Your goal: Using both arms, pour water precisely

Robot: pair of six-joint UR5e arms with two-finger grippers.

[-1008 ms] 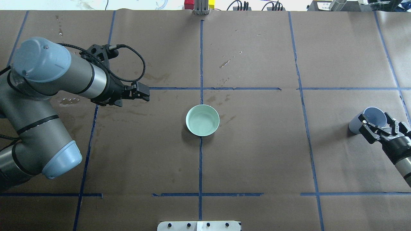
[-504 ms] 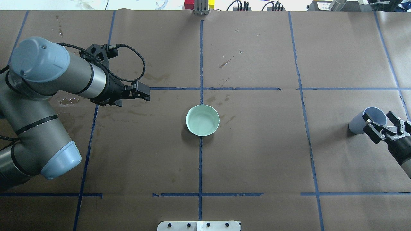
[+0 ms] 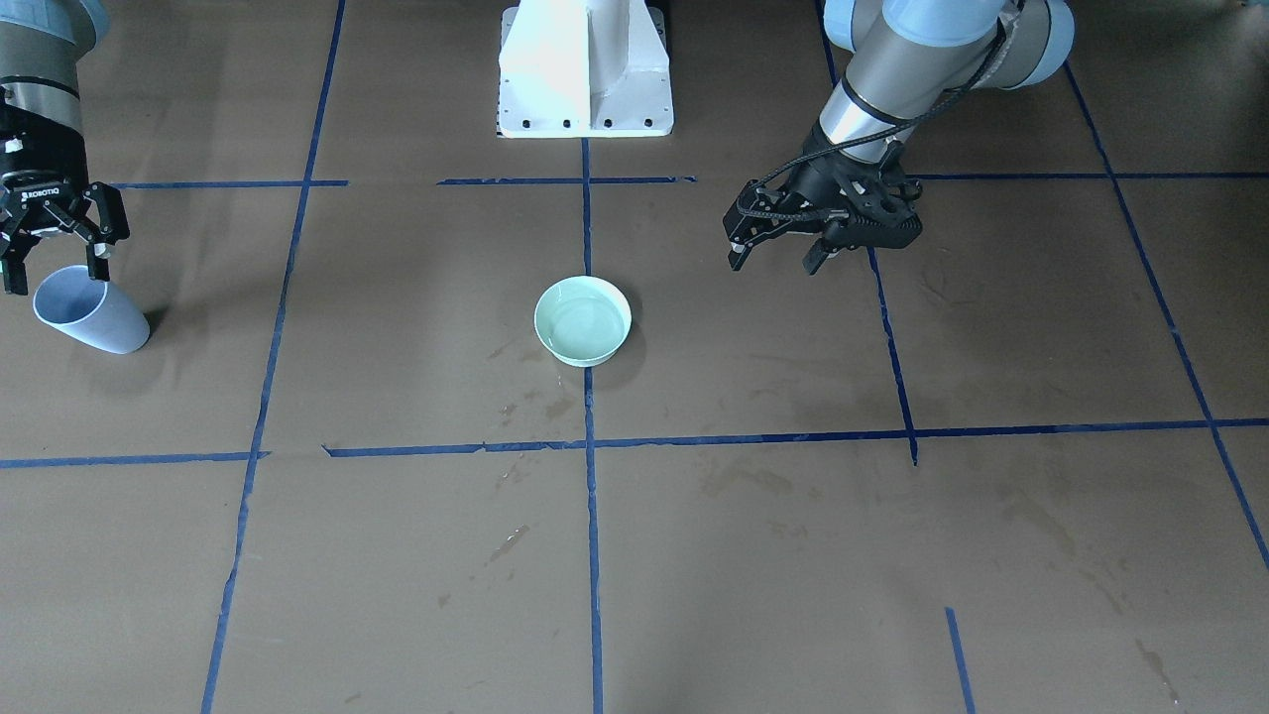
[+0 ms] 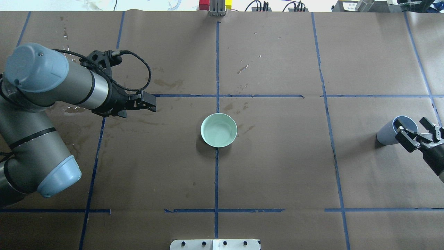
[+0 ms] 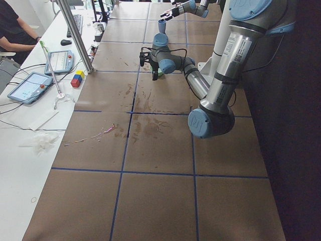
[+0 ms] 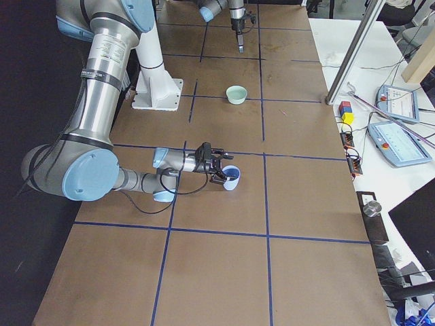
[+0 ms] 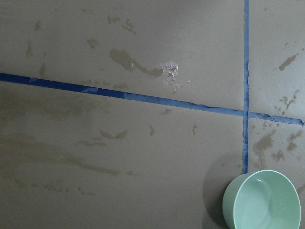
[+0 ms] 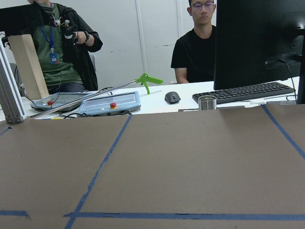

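Note:
A mint-green bowl (image 4: pixel 219 130) stands at the table's centre, with a watery sheen inside; it also shows in the front view (image 3: pixel 583 320) and the left wrist view (image 7: pixel 262 200). A blue-grey cup (image 4: pixel 386 133) stands at the right edge, also seen in the front view (image 3: pixel 89 315) and the right side view (image 6: pixel 232 179). My right gripper (image 4: pixel 416 132) is open and empty, just behind the cup's rim, on the robot's side. My left gripper (image 4: pixel 150 103) is open and empty, hovering left of the bowl (image 3: pixel 775 262).
Brown paper with blue tape lines covers the table, with wet stains near the left arm (image 4: pixel 74 109). The white pedestal (image 3: pixel 585 69) stands at the robot's side. A metal post (image 4: pixel 216 8), tablets and seated operators (image 8: pixel 200 43) are beyond the far edge.
My right gripper, open around the cup a second ago, has risen straight up and left the cup standing. My left arm has shifted slightly left.

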